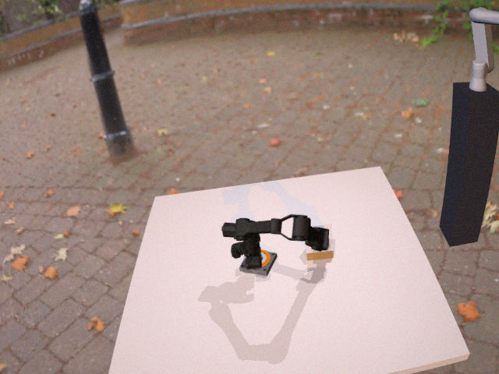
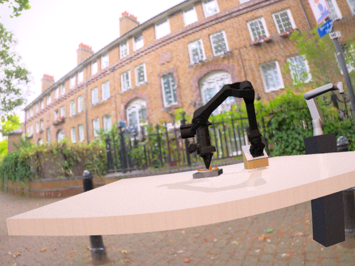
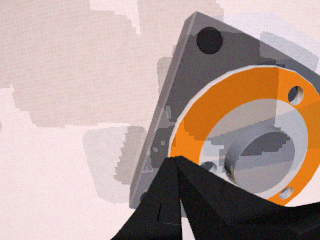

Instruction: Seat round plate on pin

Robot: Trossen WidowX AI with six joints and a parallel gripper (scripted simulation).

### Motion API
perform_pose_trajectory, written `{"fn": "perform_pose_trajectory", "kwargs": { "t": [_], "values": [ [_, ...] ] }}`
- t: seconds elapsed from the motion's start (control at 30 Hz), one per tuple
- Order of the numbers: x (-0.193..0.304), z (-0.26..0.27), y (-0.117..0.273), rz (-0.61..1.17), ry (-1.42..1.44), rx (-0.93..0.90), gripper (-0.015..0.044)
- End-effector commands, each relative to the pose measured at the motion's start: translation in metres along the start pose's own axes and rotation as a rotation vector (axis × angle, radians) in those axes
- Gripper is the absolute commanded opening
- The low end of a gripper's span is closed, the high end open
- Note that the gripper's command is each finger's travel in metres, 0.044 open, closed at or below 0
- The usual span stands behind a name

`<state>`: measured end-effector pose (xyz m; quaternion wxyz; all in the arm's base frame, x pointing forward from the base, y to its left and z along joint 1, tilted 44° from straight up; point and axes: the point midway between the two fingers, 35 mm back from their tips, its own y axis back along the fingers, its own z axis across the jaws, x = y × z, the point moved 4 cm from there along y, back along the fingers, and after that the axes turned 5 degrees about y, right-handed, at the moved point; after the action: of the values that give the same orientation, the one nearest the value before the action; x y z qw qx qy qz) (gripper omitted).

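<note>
We are looking at an arm [image 2: 229, 98] that is showing matte black all over, its links slim and boxy with rounded joint housings; one link [image 1: 287, 226] is splitting into an open fork; its gripper [image 3: 179, 167] is tapering to a dark point, fingers meeting along a thin seam; its foot is sitting on a tan block [image 2: 254, 160].

orange round plate [image 3: 200, 123] on grey square base [image 3: 175, 103], around grey centre post [image 3: 256, 154]; small holes in rim.
</note>
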<state>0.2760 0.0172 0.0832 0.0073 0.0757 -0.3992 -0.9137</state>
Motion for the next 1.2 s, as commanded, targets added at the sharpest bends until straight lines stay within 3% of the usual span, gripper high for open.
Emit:
{"fn": "perform_pose_trajectory", "kwargs": {
  "t": [0.0, 1.17],
  "values": [
    [0.009, 0.002, -0.001, 0.002, -0.006, -0.005, 0.0000],
    [0.039, -0.005, -0.001, 0.003, -0.007, -0.005, 0.0000]
  ]
}}
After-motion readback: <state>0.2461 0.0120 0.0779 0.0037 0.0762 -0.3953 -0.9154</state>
